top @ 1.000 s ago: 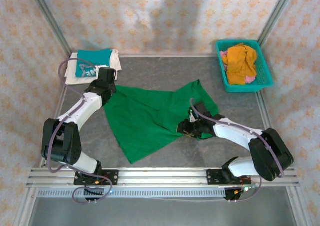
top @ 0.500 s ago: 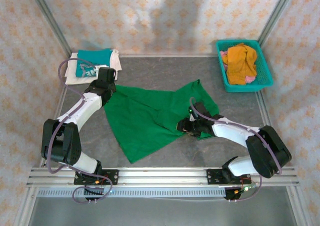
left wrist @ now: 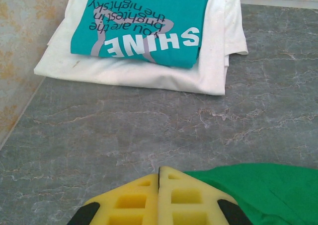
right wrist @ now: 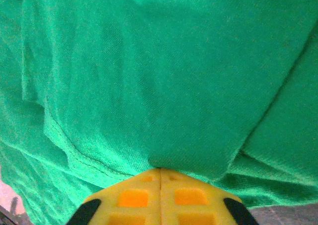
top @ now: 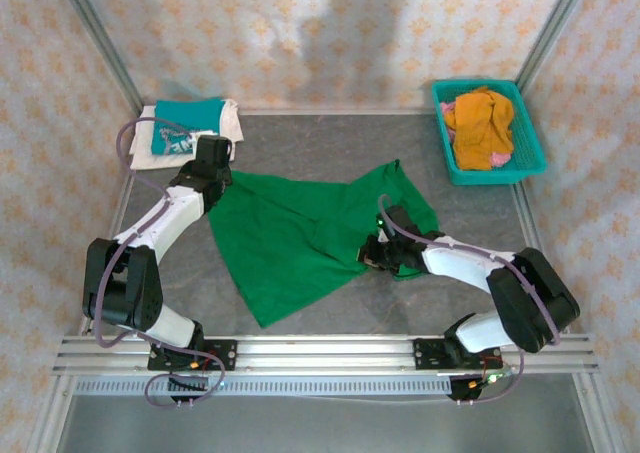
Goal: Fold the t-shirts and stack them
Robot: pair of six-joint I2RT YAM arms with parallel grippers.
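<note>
The deep-green t-shirt (top: pixel 300 233) lies spread and rumpled across the middle of the grey table. My left gripper (top: pixel 217 161) is shut at its far-left corner, where green cloth (left wrist: pixel 268 190) runs out from under the right finger; the gripper's tips (left wrist: pixel 159 169) press together. My right gripper (top: pixel 372 253) is shut on a fold near the shirt's right side, and that fold of green cloth (right wrist: pixel 174 76) is pinched at the tips (right wrist: pixel 160 170). At the back left, the folded teal t-shirt (top: pixel 185 128) (left wrist: pixel 144 21) with white lettering lies on the folded white t-shirt (top: pixel 232 123) (left wrist: pixel 213 71).
A teal basket (top: pixel 530 158) with orange and pink clothes (top: pixel 480 123) stands at the back right. Patterned walls close in the table on three sides. Bare table (top: pixel 300 143) shows behind the green shirt and in front of the stack (left wrist: pixel 149 115).
My right gripper has slid slightly left onto the green shirt and closed on a fold of it. The left arm and the stack have not moved.
</note>
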